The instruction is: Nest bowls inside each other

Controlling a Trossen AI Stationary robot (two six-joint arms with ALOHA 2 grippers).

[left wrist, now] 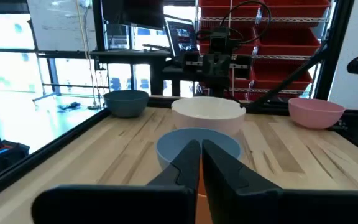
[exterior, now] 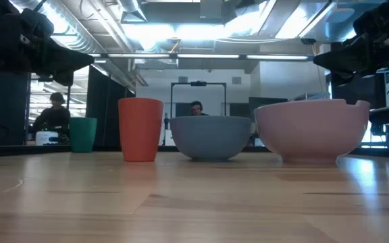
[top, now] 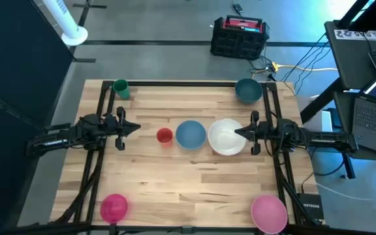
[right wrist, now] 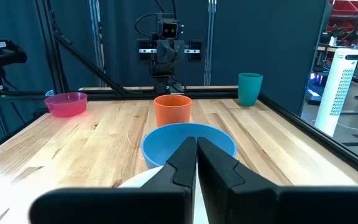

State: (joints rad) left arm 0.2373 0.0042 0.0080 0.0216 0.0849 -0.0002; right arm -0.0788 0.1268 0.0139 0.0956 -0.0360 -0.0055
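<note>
The light blue bowl [top: 190, 134] sits near the middle of the wooden table [top: 175, 189], and everything else is placed from it here. Touching or just beside it, on the side toward the right arm, is the white bowl [top: 226, 136]; on its other side, close by, stands the small red cup [top: 164, 135]. These three form a row between the two arms. The left gripper [top: 133, 127], fingers pressed together and holding nothing, hangs beyond the red cup, which stands between it and the blue bowl. The right gripper [top: 239, 132], likewise closed and empty, hovers over the far edge of the white bowl, so that bowl lies between it and the blue one. The teal bowl [top: 247, 90] is well apart at the far right corner, the small green cup [top: 121, 88] at the far left corner. The magenta bowl [top: 113, 207] sits at the near left corner and the pale pink bowl [top: 268, 213] at the near right corner. All five bowls stand separate and upright, none inside another.
</note>
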